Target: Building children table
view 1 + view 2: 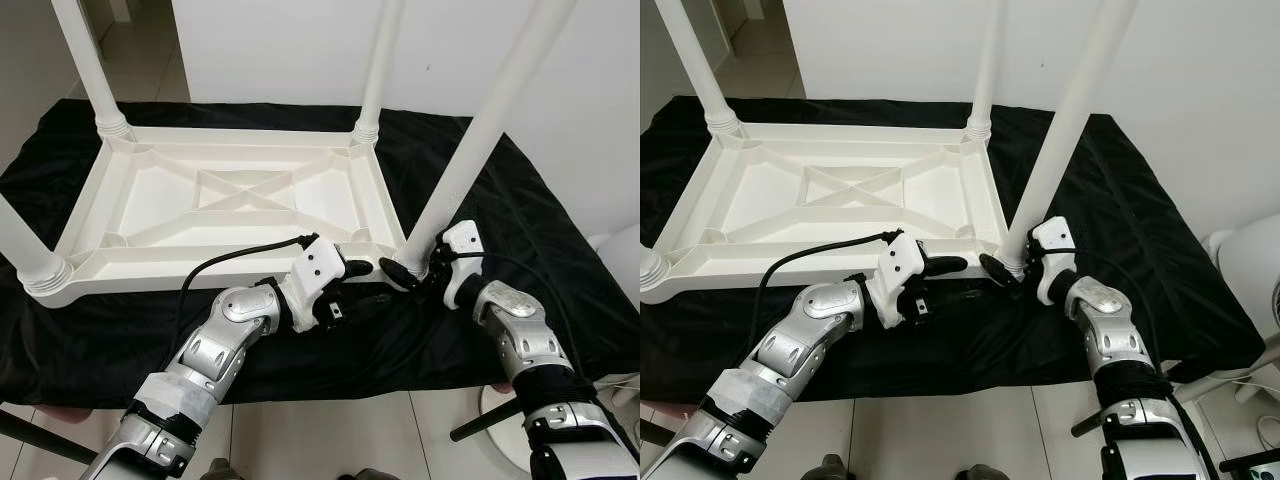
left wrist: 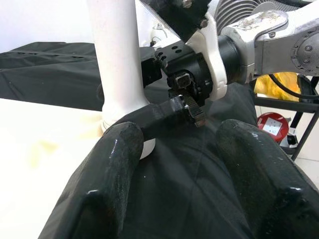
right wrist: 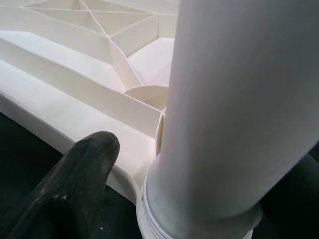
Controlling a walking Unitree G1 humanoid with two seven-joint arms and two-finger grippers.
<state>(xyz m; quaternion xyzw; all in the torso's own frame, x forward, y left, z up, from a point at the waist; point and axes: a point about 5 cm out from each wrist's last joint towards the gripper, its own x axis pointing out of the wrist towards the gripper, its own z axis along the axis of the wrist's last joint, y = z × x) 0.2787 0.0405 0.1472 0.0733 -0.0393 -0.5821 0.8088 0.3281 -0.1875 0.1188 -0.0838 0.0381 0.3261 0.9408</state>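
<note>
The white plastic children's tabletop (image 1: 230, 205) lies upside down on a black cloth (image 1: 560, 240), with three white legs already standing in its corners. The left claw (image 1: 362, 268) hovers at the near right corner, fingers apart and empty. Just beside it, the right claw (image 1: 412, 272) is open around the base of the fourth white tubular leg (image 1: 470, 150), which leans outward at its socket. If that tilt isn't corrected, I'd expect the leg to jam crooked or pop out, dragging the tabletop across the slippery cloth.
</note>
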